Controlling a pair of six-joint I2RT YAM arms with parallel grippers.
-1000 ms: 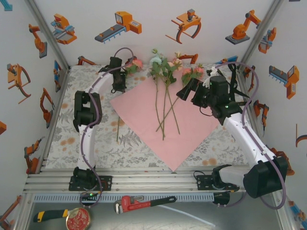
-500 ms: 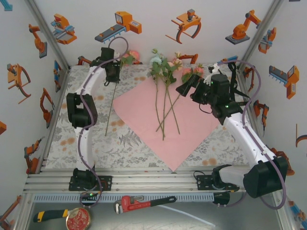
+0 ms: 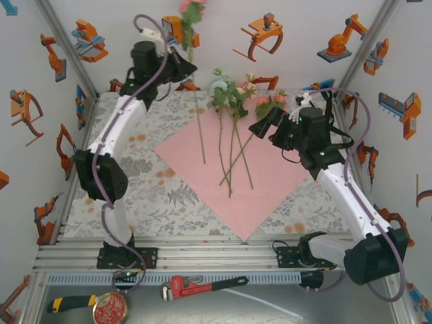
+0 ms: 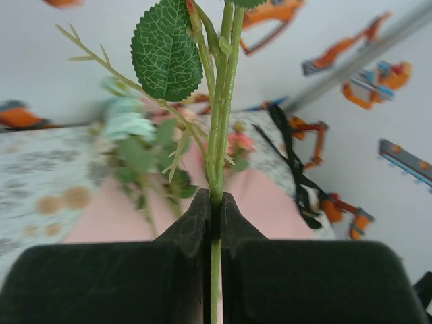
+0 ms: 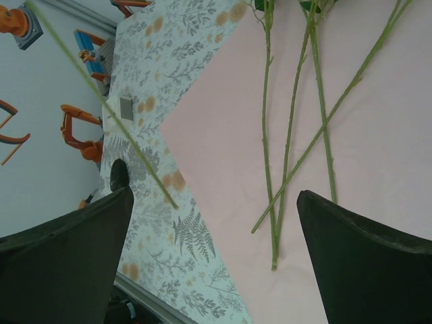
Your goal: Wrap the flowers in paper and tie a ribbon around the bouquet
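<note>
step in hand, as i judge it: bringing the flowers [image 3: 233, 108] together on the paper [image 3: 202, 179]. most of them lie at its 12 o'clock corner, stems pointing to 6. the left gripper [image 3: 181, 67] is clamped on one more stem [image 3: 200, 128] and holds it raised at 11 o'clock, lower end over the paper. the right gripper [image 3: 264, 125] hovers at 2 o'clock, fingers wide apart, empty. the next move probably needs this stem lowered beside the others, then released. the ribbon [image 4: 294, 165] lies at the far right, untouched.

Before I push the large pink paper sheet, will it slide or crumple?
Likely floppy: the large pink paper sheet lies thin and flat. A pushed edge may buckle. The green flower stems lying on it might pin its middle.
</note>
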